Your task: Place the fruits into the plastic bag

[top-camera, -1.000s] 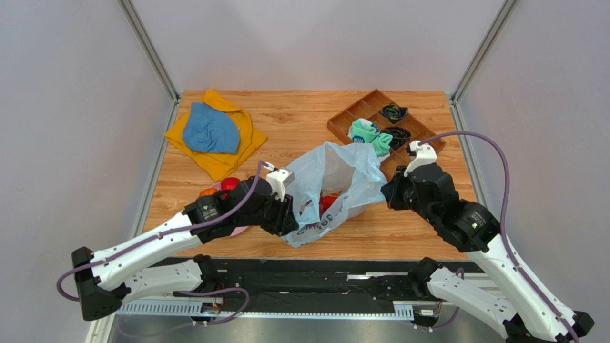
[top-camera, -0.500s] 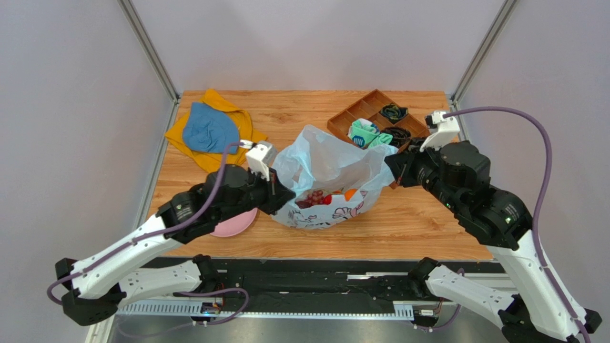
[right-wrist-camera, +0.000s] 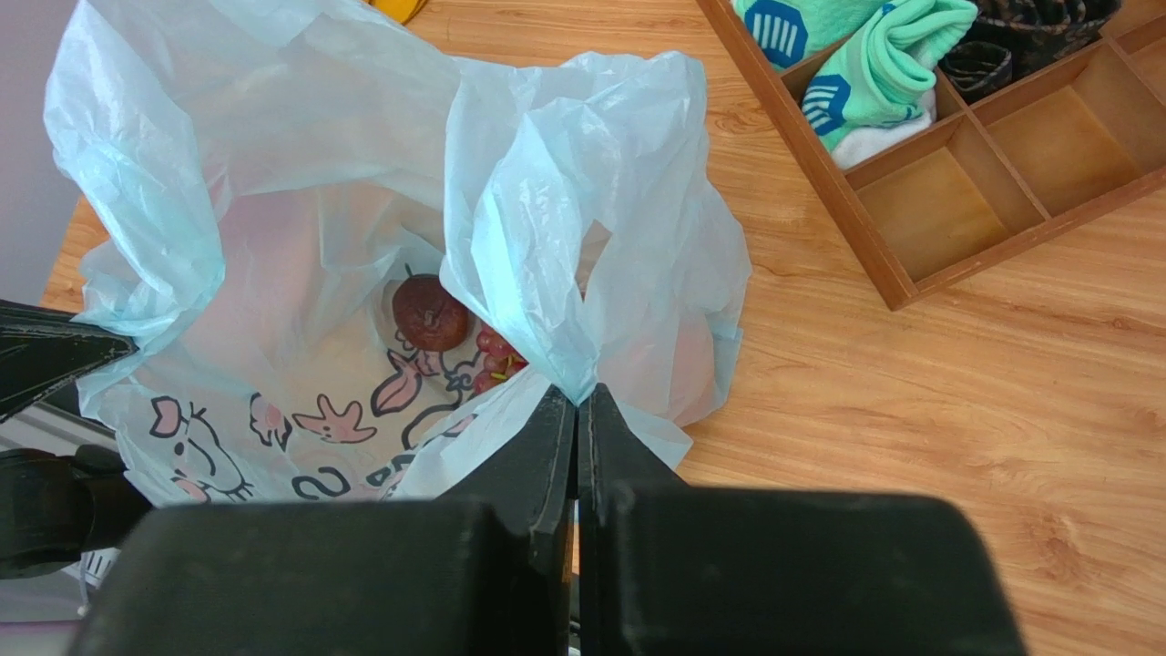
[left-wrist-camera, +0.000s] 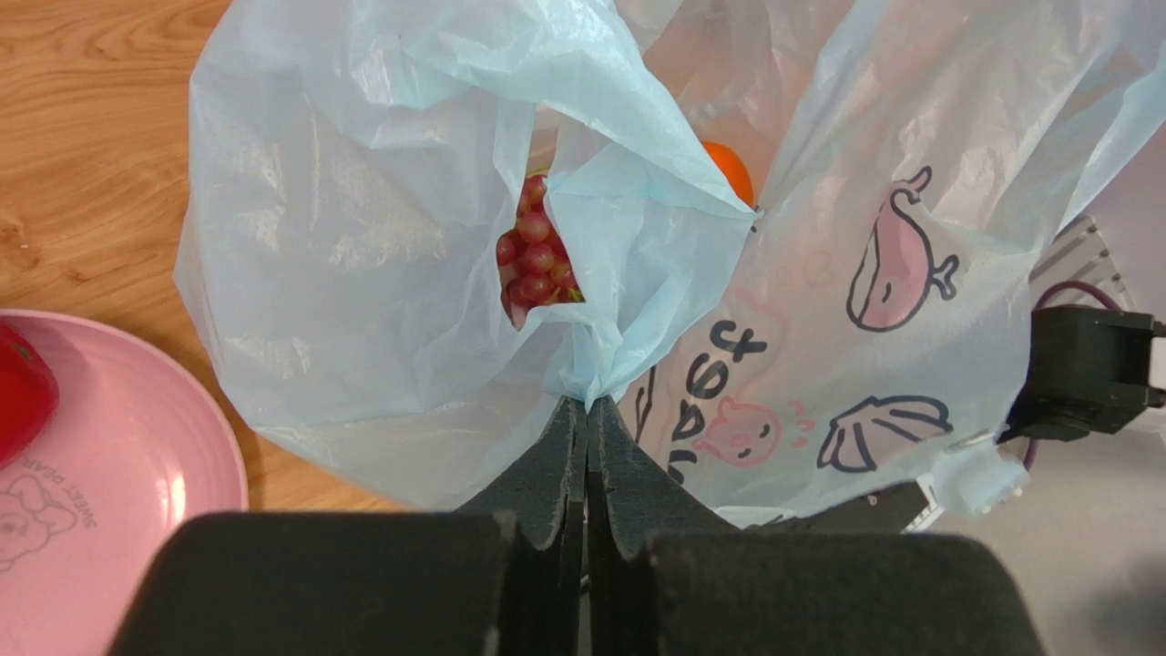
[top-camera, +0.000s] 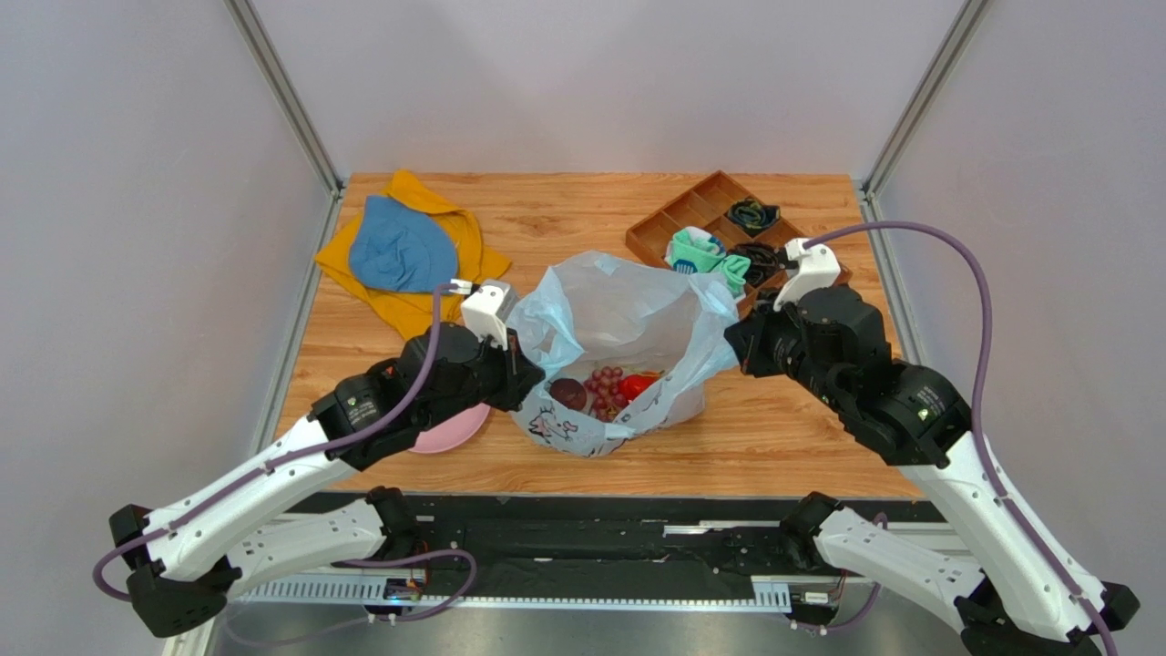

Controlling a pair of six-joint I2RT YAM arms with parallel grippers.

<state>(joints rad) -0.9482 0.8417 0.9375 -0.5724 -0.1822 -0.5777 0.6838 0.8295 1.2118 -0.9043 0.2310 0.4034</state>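
Here, at the far left, a red fruit lies on the pink plate, just beside the plastic bag and left of the left fingers, which are clenched on the bag's left rim, so the left arm is clearly the nearer one. The bag's mouth stretches left to right over the table, with grapes, an orange and a plum inside. The right fingers pinch its right rim, with the wooden tray close behind them.
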